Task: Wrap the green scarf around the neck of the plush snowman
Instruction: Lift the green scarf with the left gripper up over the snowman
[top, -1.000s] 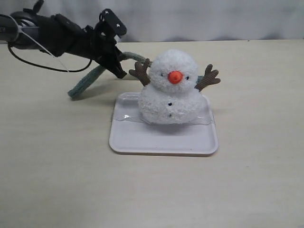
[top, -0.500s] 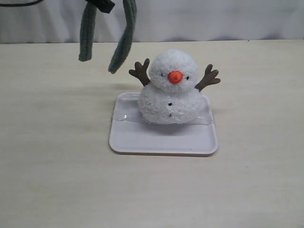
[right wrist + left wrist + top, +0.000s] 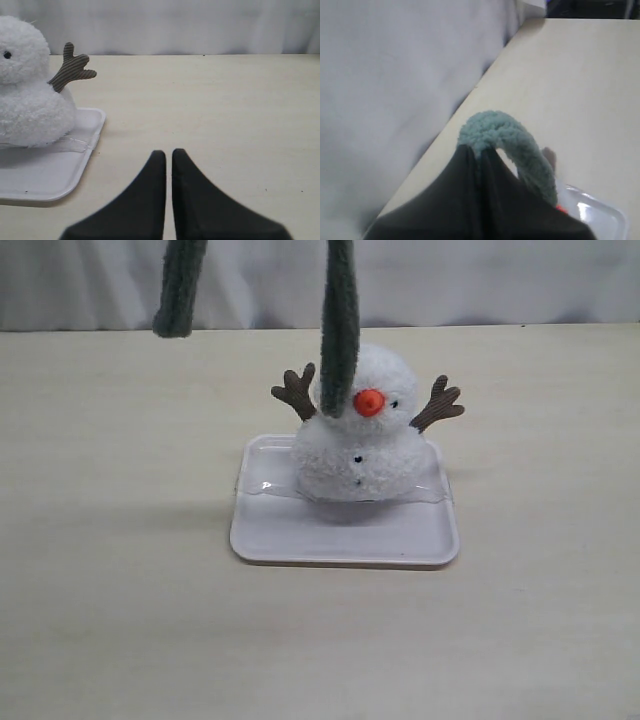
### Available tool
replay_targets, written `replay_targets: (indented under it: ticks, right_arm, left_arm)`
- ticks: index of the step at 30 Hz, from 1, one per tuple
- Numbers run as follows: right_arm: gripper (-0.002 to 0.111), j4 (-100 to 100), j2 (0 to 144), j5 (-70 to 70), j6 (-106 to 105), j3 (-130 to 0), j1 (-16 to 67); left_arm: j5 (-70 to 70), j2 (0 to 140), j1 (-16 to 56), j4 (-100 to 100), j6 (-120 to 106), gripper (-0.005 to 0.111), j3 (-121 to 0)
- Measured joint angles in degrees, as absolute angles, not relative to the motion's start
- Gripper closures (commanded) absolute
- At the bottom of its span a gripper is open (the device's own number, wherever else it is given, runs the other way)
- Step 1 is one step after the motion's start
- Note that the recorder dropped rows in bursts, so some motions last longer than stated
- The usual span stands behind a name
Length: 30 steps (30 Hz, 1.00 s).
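You have the scarf (image 3: 340, 330) dangling over the snowman (image 3: 360, 455), its neck (image 3: 352, 426) not yet wrapped.
Your left gripper (image 3: 475, 155) is clamped on a fold of the scarf. One strand hangs across the face at nine o'clock of the nose (image 3: 369, 402), and the other ends at the snowman's ten o'clock. The snowman sits on the tray (image 3: 300, 540). Your right gripper (image 3: 168, 160) is closed and empty near the tray.

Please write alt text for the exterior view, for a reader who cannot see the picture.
A green scarf hangs from above the picture in two strands, one crossing the face of a white plush snowman beside its orange nose. The snowman sits upright on a white tray on a beige table.
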State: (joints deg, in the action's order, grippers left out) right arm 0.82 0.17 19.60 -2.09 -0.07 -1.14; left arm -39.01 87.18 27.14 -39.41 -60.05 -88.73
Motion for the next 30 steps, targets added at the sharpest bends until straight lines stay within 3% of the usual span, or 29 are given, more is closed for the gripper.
replay_targets:
  ticks: [7,13,30]
  right_arm:
    - [0.104,0.82,0.17,19.6,-2.09,-0.07,-1.14]
    - [0.104,0.82,0.17,19.6,-2.09,-0.07,-1.14]
    - [0.104,0.82,0.17,19.6,-2.09,-0.07,-1.14]
  left_arm:
    - [-37.39,87.52,37.57,-39.31,-58.18,0.107,-88.24]
    - [-34.87,89.99,41.93,-39.2,-56.43,0.107,-88.24]
    - [-21.61,104.14,42.57,-29.58,-53.25,0.107,-88.15]
